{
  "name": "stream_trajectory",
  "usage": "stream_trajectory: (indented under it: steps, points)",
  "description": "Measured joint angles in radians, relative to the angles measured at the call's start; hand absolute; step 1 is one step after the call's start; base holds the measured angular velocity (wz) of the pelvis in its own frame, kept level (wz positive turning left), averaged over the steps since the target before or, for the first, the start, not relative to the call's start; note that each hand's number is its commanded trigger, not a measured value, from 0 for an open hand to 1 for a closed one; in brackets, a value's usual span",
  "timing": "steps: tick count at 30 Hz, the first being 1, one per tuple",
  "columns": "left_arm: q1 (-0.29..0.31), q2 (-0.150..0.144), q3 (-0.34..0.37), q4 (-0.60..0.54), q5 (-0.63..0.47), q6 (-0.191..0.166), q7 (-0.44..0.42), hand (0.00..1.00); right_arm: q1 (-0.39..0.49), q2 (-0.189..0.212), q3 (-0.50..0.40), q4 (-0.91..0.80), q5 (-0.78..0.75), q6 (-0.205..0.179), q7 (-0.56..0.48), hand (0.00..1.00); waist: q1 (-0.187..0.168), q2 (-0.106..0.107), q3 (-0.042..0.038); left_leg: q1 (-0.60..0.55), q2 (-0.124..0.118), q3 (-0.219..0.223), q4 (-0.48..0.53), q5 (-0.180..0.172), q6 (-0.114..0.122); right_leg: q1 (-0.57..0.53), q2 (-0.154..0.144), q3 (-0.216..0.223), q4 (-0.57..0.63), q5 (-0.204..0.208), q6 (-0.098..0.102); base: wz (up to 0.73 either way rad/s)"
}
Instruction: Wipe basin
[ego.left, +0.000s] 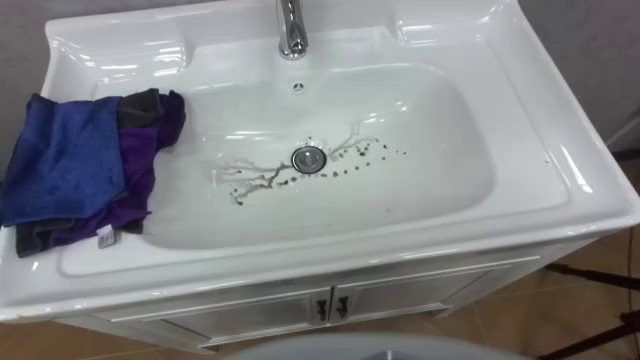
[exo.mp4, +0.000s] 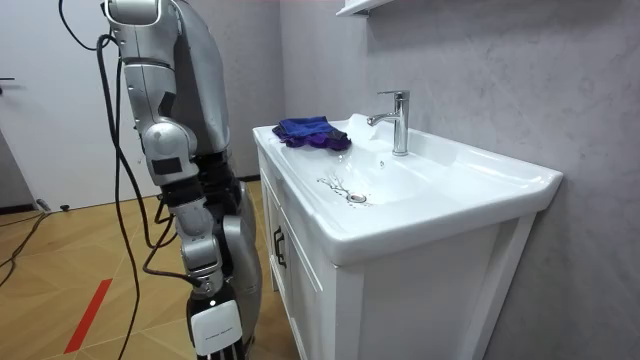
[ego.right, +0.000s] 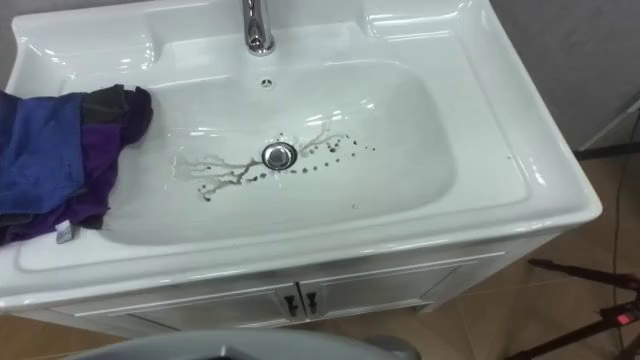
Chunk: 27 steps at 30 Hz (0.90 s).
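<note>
White ceramic basin (ego.left: 575, 165) with a chrome tap (ego.left: 291, 30) shows dark streaks and specks (ego.left: 255, 180) around its metal drain (ego.left: 309, 158). A crumpled blue and purple cloth (ego.left: 80, 165) lies on its rim at the frame's left, draping into the bowl. In the room view the right hand (exo.mp4: 215, 328) hangs at lower left; I cannot tell how its fingers stand

No legible text or numbers
</note>
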<state>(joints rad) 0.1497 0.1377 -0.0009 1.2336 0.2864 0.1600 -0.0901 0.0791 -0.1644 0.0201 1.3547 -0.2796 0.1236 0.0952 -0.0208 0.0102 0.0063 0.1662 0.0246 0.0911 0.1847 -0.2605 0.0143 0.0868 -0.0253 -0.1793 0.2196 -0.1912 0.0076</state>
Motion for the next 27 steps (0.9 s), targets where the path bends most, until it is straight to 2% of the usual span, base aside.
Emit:
stream_trajectory:
  steps: [22, 27]
  points:
    - [0.002, 0.001, 0.000, -0.002, -0.044, 0.001, 0.052, 0.00, 0.002, 0.000, -0.003, -0.001, 0.008, 0.001, 0.004, 0.00, 0.000, -0.013, -0.0007, 0.001, 0.000, 0.002, 0.002, 0.000, 0.000, 0.001, 0.000, 0.014, -0.014, 0.000, 0.001, 0.00]
    - [0.013, 0.000, 0.020, -0.003, -0.117, 0.006, 0.087, 0.00, 0.000, 0.001, -0.003, 0.000, 0.019, 0.007, -0.014, 0.00, 0.001, -0.008, -0.0009, 0.003, 0.000, 0.002, -0.001, 0.000, 0.000, 0.006, 0.000, 0.011, -0.015, 0.000, 0.002, 0.00]
